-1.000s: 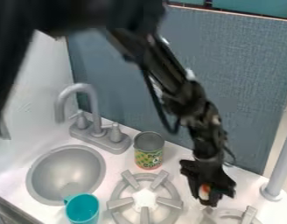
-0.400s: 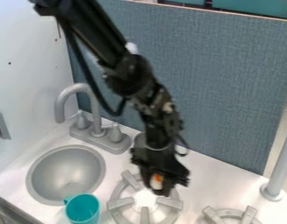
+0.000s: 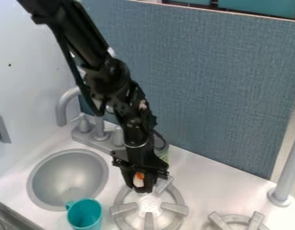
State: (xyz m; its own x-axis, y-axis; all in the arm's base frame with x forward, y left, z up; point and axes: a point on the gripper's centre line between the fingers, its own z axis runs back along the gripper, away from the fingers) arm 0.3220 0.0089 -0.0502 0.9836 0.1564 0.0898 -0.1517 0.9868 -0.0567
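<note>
My gripper (image 3: pixel 142 183) hangs over the back part of the left stove burner (image 3: pixel 126 211), shut on a small white and orange object (image 3: pixel 138 179). Just behind the gripper stands the can (image 3: pixel 163 154), mostly hidden by it. To the left is the round grey sink (image 3: pixel 68 179). A teal cup (image 3: pixel 85 214) stands at the front, between the sink and the burner.
The grey faucet (image 3: pixel 65 108) rises behind the sink, partly covered by the arm. A second burner (image 3: pixel 237 219) lies at the front right, near a grey post (image 3: pixel 286 173). A blue-grey panel (image 3: pixel 222 90) borders the counter at the back.
The gripper has moved left from near the right burner to the left burner, carrying the white and orange object. The can, now largely covered, and the cup have stayed put.
</note>
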